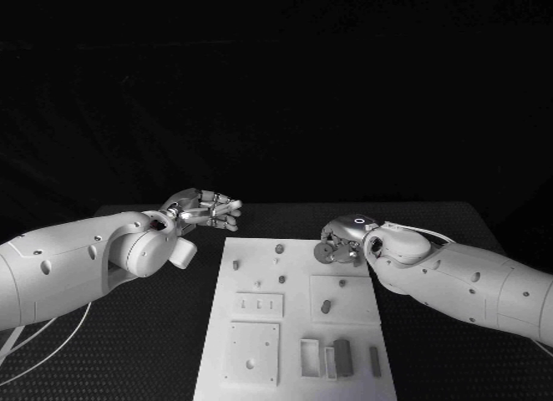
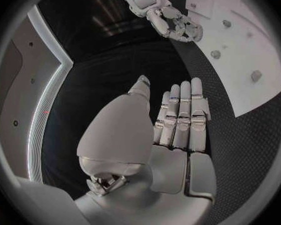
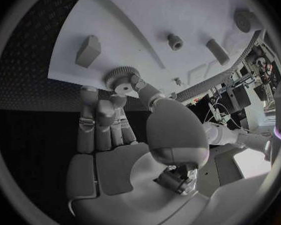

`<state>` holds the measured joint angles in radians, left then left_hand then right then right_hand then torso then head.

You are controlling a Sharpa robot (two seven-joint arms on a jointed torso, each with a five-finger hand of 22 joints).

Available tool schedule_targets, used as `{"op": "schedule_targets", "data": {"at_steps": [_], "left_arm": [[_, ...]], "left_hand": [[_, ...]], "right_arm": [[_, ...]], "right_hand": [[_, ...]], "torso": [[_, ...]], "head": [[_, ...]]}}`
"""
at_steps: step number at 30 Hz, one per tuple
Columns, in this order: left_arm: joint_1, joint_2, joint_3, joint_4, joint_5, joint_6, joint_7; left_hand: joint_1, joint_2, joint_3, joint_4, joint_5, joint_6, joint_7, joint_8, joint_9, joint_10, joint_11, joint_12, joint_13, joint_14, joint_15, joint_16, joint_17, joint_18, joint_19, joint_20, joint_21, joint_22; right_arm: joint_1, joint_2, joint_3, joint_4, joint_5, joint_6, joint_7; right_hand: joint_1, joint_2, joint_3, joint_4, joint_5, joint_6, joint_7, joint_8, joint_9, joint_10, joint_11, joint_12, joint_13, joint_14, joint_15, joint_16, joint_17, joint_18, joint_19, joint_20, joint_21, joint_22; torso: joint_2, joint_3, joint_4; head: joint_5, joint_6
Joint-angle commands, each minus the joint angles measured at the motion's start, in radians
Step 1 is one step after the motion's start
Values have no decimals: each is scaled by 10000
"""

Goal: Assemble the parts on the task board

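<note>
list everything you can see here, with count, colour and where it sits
white rectangular task board: one, white, middle of the black table, between the two arms
black textured table: one, black, under the board
small grey toothed gear: one, grey, pinched at the right hand's fingertips at the board's edge
small grey parts: several, grey, pegs standing on the far half of the board, blocks in the near right corner
raised white plates: a few, white, near half of the board
left hand: one, silver, off the board's far left corner, holding nothing
right hand: one, silver, over the board's far right edge
</note>
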<state>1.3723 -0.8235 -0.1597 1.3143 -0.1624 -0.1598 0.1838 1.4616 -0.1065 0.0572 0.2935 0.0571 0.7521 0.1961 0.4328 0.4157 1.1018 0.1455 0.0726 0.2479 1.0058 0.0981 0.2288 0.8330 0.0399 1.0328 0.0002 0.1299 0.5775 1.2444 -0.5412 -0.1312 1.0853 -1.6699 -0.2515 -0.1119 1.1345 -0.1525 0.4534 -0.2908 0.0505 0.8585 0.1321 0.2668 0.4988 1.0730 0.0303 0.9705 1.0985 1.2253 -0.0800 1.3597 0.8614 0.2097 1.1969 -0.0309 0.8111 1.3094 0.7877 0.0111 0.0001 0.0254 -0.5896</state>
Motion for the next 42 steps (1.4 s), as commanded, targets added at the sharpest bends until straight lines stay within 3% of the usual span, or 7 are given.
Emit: {"op": "schedule_targets", "data": {"at_steps": [1,7,12,16,23,29,42], "left_arm": [[10,-1,4,45,-73,160,53],[10,-23,4,79,-77,154,46],[10,-14,4,64,-79,144,49],[10,7,4,62,-79,156,49],[9,-1,3,50,-81,146,53],[9,-2,3,56,-85,141,46],[9,-53,3,97,-131,103,53]], "left_hand": [[-65,60,35,-24,-38,-34,13,-36,15,-39,21,-46,11,13,74,-52,14,196,-11,45,-52,-7],[-59,64,38,-24,-37,-32,12,-37,19,-40,21,-46,13,14,74,-54,16,197,-10,45,-53,-6],[-54,63,40,-25,-37,-32,11,-38,22,-40,20,-45,14,15,74,-55,17,197,-9,45,-55,-5],[-52,65,41,-25,-37,-32,10,-39,24,-39,20,-45,15,15,74,-56,18,197,-9,45,-55,-5],[-49,67,44,-24,-37,-32,10,-40,27,-40,20,-44,16,17,74,-58,21,197,-8,46,-57,-4],[-43,66,45,-25,-38,-31,9,-42,31,-40,20,-44,17,18,75,-60,23,197,-7,46,-59,-3],[-34,65,48,-26,-37,-30,8,-44,37,-40,20,-43,20,19,75,-63,27,198,-6,46,-61,-1]], "right_arm": [[-204,56,-90,-136,-39,618,-48],[-269,45,-95,-252,62,774,10],[-289,43,-95,-274,102,850,36],[-294,61,-95,-329,242,1062,88],[-347,129,-130,-460,350,1252,171],[-380,157,-172,-543,346,1390,225],[-378,74,-174,-280,18,497,-15]], "right_hand": [[-128,85,72,-2,-24,165,108,17,2,-644,0,208,94,-52,7,108,67,521,-79,-4,83,218],[-324,275,104,6,-23,162,129,-5,-24,-642,20,653,263,-49,33,350,201,521,-60,-41,262,226],[-379,458,179,13,-23,429,54,134,29,-628,-47,867,290,-33,-28,463,249,521,-38,-83,395,222],[-499,609,214,37,-23,491,26,160,39,-638,-76,925,264,-36,-57,487,254,521,-44,-92,447,214],[-648,1096,314,-7,-22,327,59,50,-12,-668,-50,997,203,-52,-37,536,268,521,-90,-115,520,215],[-527,1119,332,-26,-23,378,54,74,-3,-667,-52,1064,172,-63,-34,576,282,521,-133,-143,588,221],[-363,1444,372,-29,-21,1070,-194,453,187,-384,-286,1253,5,88,-255,668,271,521,-48,-223,820,205]], "torso": [[9,-1,16],[2,-5,13],[-8,1,-19],[-10,-7,-8],[-13,1,7],[-6,-2,8],[-17,-9,-8]], "head": [[9,-31],[18,-83],[35,-118],[26,-129],[15,-154],[24,-159],[17,-167]]}}
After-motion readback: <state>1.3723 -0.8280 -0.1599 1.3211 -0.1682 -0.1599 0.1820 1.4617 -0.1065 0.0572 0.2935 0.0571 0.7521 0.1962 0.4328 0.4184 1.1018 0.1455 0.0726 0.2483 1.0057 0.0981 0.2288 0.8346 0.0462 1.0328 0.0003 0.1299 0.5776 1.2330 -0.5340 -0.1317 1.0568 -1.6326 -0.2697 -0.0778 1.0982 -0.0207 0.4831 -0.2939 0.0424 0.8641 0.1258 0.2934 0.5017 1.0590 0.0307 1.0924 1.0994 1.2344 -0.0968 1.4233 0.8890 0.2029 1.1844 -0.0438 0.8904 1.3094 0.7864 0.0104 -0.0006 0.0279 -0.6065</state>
